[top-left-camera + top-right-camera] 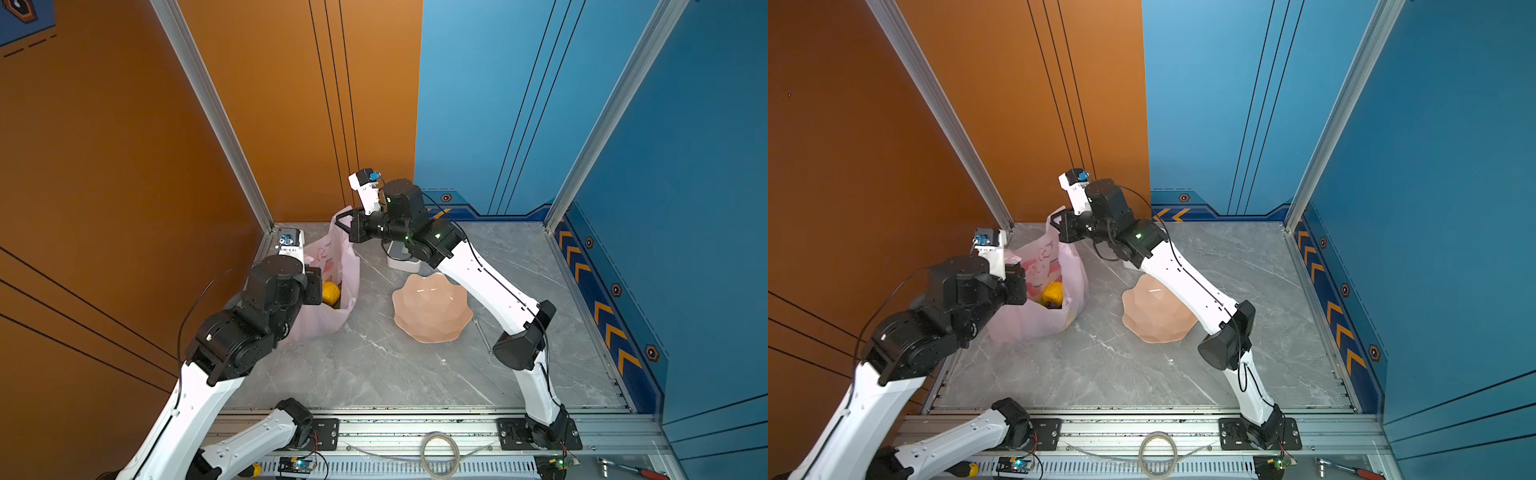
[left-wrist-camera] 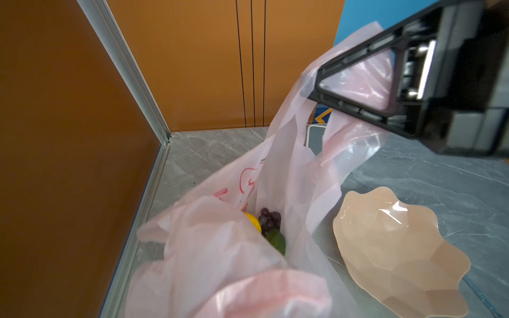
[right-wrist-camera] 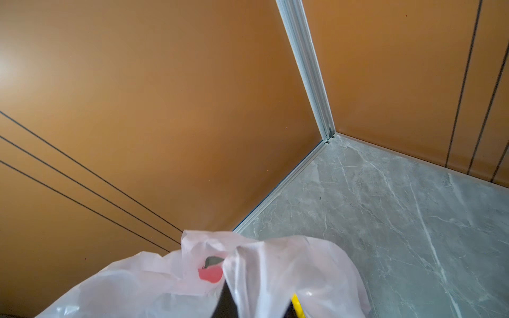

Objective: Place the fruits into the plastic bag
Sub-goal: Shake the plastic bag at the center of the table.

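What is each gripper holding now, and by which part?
The right gripper pinches one handle of the plastic bag. The left gripper is shut at the opposite rim and seems to hold it, though its fingertips are hidden.

Bag print: red outline drawings and a solid red patch (image 3: 210, 274) on the translucent pink crinkly plastic bag (image 2: 289, 176); no word legible.
Wall signs: orange chevron arrows (image 1: 602, 309) on the dark blue wall band (image 1: 594, 291), black-and-orange hexagon emblems (image 1: 616, 289) beside them; no lettering.
Bracket print: small dark characters on the white wrist camera bracket (image 1: 288, 249); too small to read.
Legible words, numbers: none.
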Robot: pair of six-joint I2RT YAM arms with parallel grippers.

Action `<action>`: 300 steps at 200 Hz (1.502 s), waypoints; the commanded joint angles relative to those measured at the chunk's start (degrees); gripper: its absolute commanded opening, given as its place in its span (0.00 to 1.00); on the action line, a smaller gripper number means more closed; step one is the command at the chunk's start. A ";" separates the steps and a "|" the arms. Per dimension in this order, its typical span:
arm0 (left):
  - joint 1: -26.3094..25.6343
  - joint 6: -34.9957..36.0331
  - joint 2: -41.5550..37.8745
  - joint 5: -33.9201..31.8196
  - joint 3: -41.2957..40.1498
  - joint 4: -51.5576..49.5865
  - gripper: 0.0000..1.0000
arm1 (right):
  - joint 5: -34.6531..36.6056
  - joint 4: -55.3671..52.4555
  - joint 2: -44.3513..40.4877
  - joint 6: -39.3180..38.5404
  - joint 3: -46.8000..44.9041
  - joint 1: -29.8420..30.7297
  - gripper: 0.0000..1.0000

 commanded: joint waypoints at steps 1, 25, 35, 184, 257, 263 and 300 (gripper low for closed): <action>4.24 -2.19 0.22 12.75 -2.56 4.20 0.00 | -4.36 5.26 0.87 3.14 0.39 -2.35 0.00; 5.38 -4.60 -0.28 17.03 -7.93 6.14 0.00 | -6.02 5.21 -0.57 2.35 -6.75 -2.79 0.00; 5.43 -5.76 -1.02 18.70 -10.35 7.14 0.00 | -5.69 5.26 -2.20 1.37 -10.33 -2.75 0.00; 6.26 -13.16 -8.90 27.65 -22.42 8.22 0.15 | -5.26 6.71 -12.81 -0.66 -28.68 -2.73 0.18; 9.37 -14.00 -11.53 31.24 -25.06 7.15 0.51 | -4.01 6.93 -16.28 -0.74 -35.21 -2.76 0.64; 9.43 -14.10 -11.80 31.50 -25.13 6.95 0.58 | -3.92 6.90 -16.68 -0.81 -35.76 -2.74 0.69; 9.94 -13.56 -13.11 31.72 -24.29 4.84 0.85 | -1.13 6.74 -20.95 -1.28 -40.95 -3.66 1.00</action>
